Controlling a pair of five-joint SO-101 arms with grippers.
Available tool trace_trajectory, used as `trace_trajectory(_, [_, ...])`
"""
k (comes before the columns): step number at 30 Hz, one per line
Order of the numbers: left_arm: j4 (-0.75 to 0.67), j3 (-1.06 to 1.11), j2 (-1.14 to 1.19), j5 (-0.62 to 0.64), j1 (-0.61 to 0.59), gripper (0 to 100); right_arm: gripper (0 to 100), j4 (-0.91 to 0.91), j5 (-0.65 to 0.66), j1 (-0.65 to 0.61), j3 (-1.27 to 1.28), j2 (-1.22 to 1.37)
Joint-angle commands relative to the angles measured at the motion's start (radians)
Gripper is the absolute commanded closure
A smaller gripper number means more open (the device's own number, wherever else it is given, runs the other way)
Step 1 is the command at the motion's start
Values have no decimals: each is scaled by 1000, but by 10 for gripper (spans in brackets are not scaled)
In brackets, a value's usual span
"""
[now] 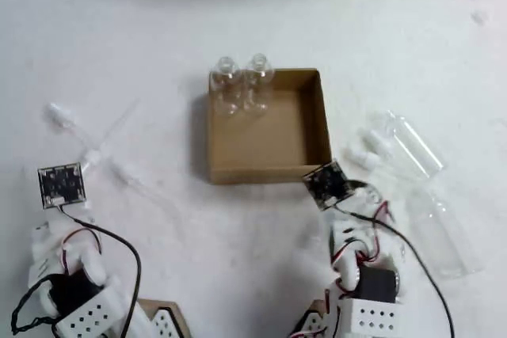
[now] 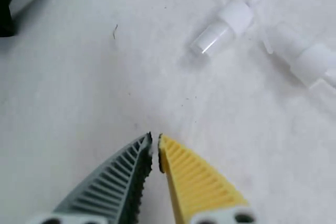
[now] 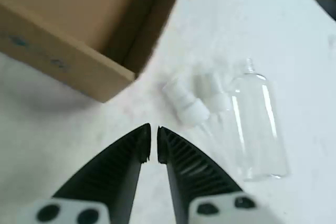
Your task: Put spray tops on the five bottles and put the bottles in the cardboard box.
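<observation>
The open cardboard box (image 1: pixel 313 128) sits mid-table, and two clear bottles (image 1: pixel 226 85) (image 1: pixel 257 81) stand upright in its far left corner. White spray tops (image 1: pixel 95 156) with thin tubes lie left of the box; two of them (image 2: pixel 226 24) (image 2: pixel 310 61) are ahead of my left gripper (image 2: pixel 155 140), which is shut and empty over bare table. My right gripper (image 3: pixel 153 132) is shut and empty beside the box's near right corner (image 3: pixel 113 80). Just beyond it lie two spray tops (image 3: pixel 184 103) (image 3: pixel 212 93) and a clear bottle (image 3: pixel 257 124) on its side.
More clear bottles (image 1: pixel 416 148) (image 1: pixel 444 227) lie on the white table to the right of the box. The arms' bases and cables (image 1: pixel 119 243) take up the near edge. Open table stretches between the two arms in front of the box.
</observation>
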Motion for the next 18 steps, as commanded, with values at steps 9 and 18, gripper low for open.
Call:
trace_trajectory(9, [2,-5,-10,-3,8,969,983,145,-26,147,-629,343])
trace_trajectory(18, [3,-5,-10,-3,8,969,980,507,-26,352,-1316,1167])
